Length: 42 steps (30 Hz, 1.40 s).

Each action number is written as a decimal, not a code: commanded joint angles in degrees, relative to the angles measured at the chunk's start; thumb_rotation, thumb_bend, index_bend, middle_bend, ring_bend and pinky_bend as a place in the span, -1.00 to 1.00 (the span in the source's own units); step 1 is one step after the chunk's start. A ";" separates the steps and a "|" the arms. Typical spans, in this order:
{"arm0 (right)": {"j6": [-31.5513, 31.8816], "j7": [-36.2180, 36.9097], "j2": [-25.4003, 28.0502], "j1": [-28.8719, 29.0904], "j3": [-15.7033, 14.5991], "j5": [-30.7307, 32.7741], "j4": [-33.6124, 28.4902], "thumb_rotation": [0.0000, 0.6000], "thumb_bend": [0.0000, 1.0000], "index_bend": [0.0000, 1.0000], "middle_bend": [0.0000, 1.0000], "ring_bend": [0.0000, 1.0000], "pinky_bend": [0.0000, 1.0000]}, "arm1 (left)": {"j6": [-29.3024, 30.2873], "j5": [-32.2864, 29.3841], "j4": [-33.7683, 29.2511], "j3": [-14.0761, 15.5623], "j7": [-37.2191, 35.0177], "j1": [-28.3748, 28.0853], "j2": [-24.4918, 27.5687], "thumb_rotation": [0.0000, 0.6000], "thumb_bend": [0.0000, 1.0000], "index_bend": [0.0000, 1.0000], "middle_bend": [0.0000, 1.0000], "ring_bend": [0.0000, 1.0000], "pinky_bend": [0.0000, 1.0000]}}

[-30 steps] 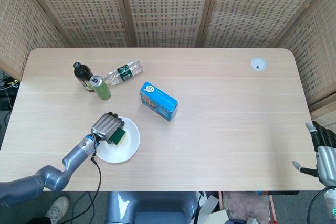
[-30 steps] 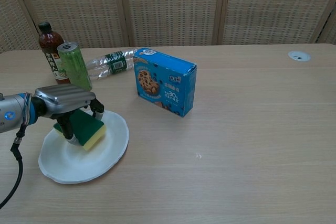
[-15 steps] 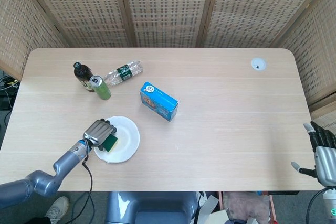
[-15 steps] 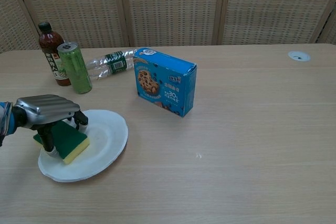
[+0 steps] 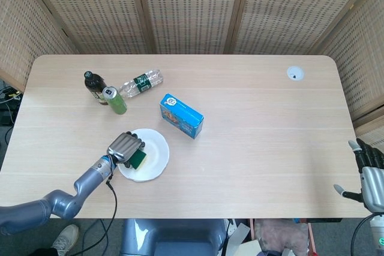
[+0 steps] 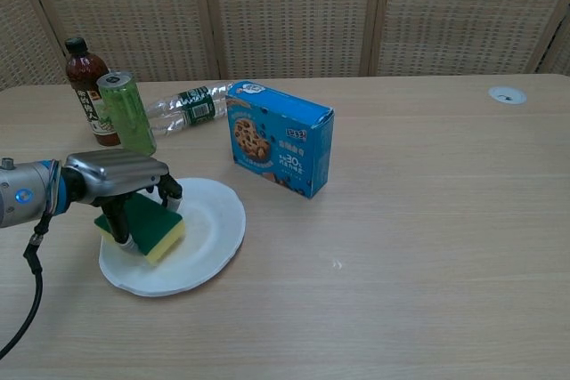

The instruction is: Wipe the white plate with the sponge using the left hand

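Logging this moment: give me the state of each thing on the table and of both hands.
Left hand: grips the sponge.
Sponge: pressed on the plate.
Plate: flat on table.
Can: upright.
Brown bottle: upright, capped.
Clear bottle: lying down.
Cookie box: standing.
Right hand: holds nothing, fingers apart.

We see our left hand (image 6: pixel 120 175) covering much of the sponge (image 6: pixel 147 224) and part of the white plate (image 6: pixel 209 238), our right hand (image 5: pixel 367 175) cut off by the head view's edge, and the labels on the bottles (image 6: pixel 191 104) too small to read.
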 commanded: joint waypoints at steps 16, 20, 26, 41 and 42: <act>-0.05 -0.11 0.04 0.01 -0.04 0.04 -0.03 1.00 -1.00 -1.00 -1.00 -1.00 -1.00 | -0.99 -1.11 4.77 -0.19 0.08 -2.06 -7.01 1.00 -0.70 0.15 -0.10 -0.45 -0.50; 0.03 -0.01 0.09 -0.02 -0.04 -0.03 -0.08 1.00 -1.00 -1.00 -1.00 -1.00 -1.00 | -0.28 -0.95 3.62 -0.75 -1.17 -1.90 -6.13 1.00 -0.70 0.15 -0.10 -0.45 -0.50; 0.25 0.23 0.19 -0.14 -0.14 -0.34 -0.24 1.00 -1.00 -1.00 -1.00 -1.00 -1.00 | 1.29 -0.79 0.53 -2.02 -2.29 -1.76 -2.57 1.00 -0.70 0.15 -0.10 -0.45 -0.50; -0.02 0.01 0.18 0.00 -0.21 -0.38 -0.32 1.00 -1.00 -1.00 -1.00 -1.00 -1.00 | -3.12 -6.61 5.33 -0.96 1.35 -3.16 -5.52 1.00 -0.70 0.15 -0.10 -0.45 -0.50; -0.04 0.09 0.19 0.00 -0.19 -0.34 -0.28 1.00 -1.00 -1.00 -1.00 -1.00 -1.00 | -3.06 -6.69 5.62 -0.83 1.81 -3.27 -5.91 1.00 -0.70 0.15 -0.10 -0.45 -0.50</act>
